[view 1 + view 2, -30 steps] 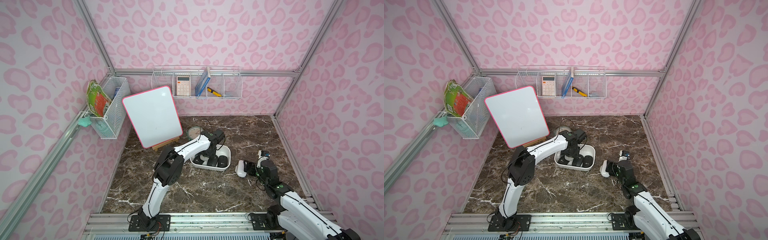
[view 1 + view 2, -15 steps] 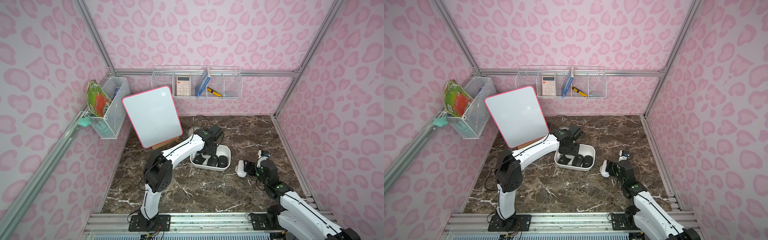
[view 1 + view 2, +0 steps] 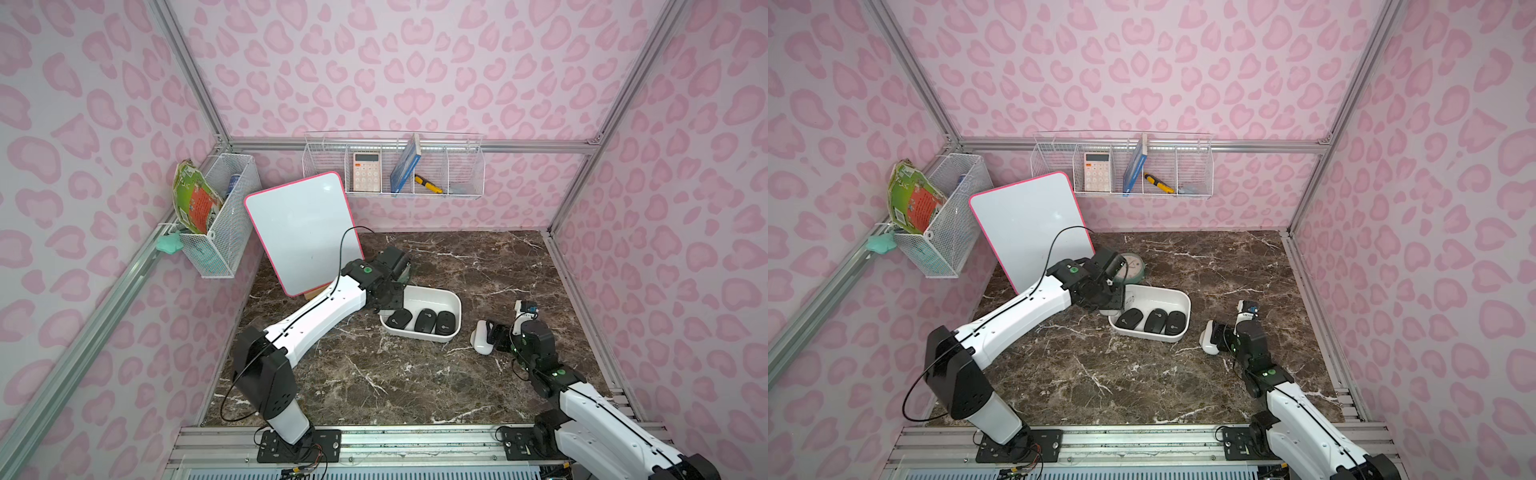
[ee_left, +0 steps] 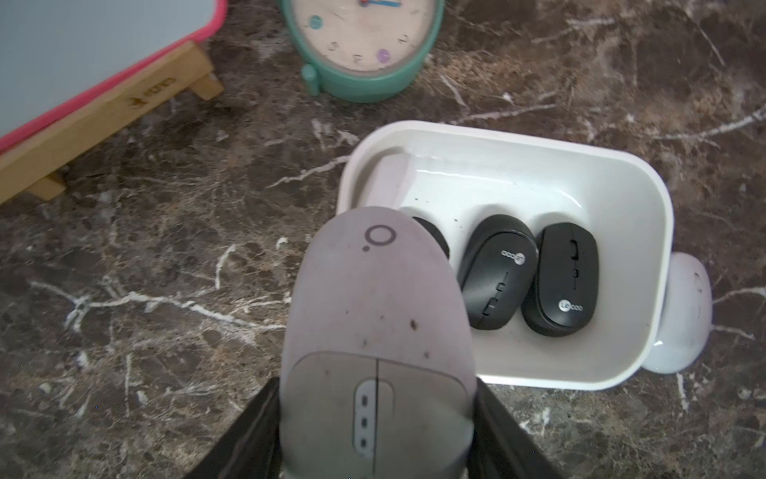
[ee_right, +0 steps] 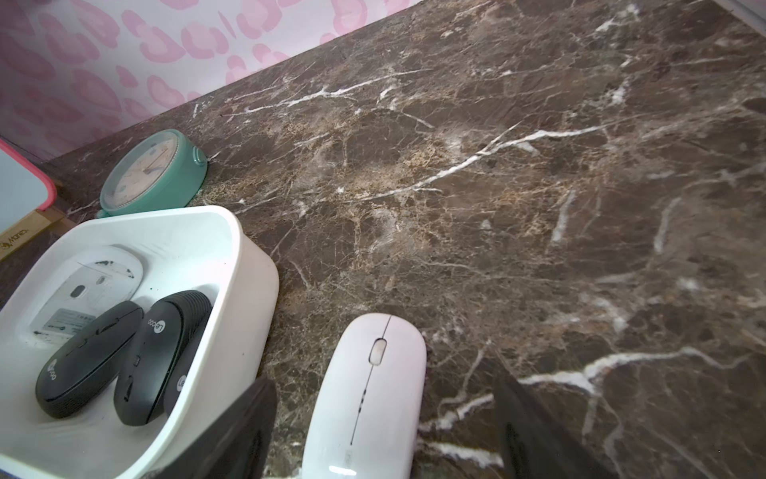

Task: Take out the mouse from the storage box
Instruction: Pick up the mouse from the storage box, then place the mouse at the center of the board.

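Grey mouse (image 4: pixel 377 323), pale oval plastic with a ring logo: we find it pinched by its sides in the left gripper (image 4: pixel 377 435), with both black fingers (image 4: pixel 253 435) pressed on the shell. It hangs over the left end of the storage box (image 4: pixel 518 143), a shallow white plastic tub with rounded corners. The box sits near the middle of the brown marble surface (image 3: pixel 374 374).

Inside the box we count three black plastic mice (image 4: pixel 497 273) side by side. In the left wrist view the grey mouse hides most of one.

A glossy white mouse (image 5: pixel 369 394) lies on the surface just beside the box's right end. The right gripper (image 5: pixel 383 377) straddles it, fingers spread, with a gap on each side.

A round teal clock (image 4: pixel 364 41) sits behind the box, toward the back edge.
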`<state>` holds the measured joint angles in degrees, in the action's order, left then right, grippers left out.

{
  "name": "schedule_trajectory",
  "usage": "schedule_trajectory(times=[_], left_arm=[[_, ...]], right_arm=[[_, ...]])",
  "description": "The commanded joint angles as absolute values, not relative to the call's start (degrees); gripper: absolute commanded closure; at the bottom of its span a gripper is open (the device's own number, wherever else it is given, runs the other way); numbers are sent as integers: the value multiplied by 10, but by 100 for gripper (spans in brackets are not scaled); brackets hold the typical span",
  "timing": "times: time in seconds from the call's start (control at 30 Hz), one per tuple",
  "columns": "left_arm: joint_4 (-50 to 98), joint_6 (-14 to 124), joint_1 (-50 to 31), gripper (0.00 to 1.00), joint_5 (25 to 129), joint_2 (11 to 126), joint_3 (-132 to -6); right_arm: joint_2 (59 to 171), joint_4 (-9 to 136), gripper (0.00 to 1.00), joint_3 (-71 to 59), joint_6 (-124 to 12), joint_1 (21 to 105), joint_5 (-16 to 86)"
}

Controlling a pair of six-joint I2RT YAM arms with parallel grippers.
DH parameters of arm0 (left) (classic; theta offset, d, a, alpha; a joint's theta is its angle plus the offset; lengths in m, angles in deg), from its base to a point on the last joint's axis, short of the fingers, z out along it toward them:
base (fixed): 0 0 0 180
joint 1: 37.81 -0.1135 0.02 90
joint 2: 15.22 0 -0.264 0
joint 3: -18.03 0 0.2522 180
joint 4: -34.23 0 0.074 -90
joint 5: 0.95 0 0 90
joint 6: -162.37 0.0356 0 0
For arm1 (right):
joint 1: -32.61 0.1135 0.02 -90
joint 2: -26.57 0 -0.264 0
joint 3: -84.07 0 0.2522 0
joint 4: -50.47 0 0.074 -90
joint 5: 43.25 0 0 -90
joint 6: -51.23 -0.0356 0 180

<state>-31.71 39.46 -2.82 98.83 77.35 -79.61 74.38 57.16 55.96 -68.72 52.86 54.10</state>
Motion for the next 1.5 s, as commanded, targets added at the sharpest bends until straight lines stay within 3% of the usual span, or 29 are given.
schedule_trajectory(times=[0.0, 0.37, 0.8, 1.13, 1.3, 1.47], left_arm=[[-305, 378, -69, 51, 989, 733, -744], [-206, 348, -134, 52, 972, 714, -604], [-136, 342, -152, 49, 960, 772, -567], [-113, 335, -157, 44, 935, 814, -556], [-103, 332, -157, 38, 932, 815, -547], [-110, 332, -158, 18, 940, 790, -541]], right_arm=[[751, 555, 16, 557, -682, 529, 543], [726, 553, 16, 567, -681, 530, 545], [721, 570, 16, 561, -691, 530, 548], [775, 650, 16, 482, -722, 564, 548], [814, 671, 16, 438, -729, 621, 571], [868, 683, 16, 387, -734, 673, 584]])
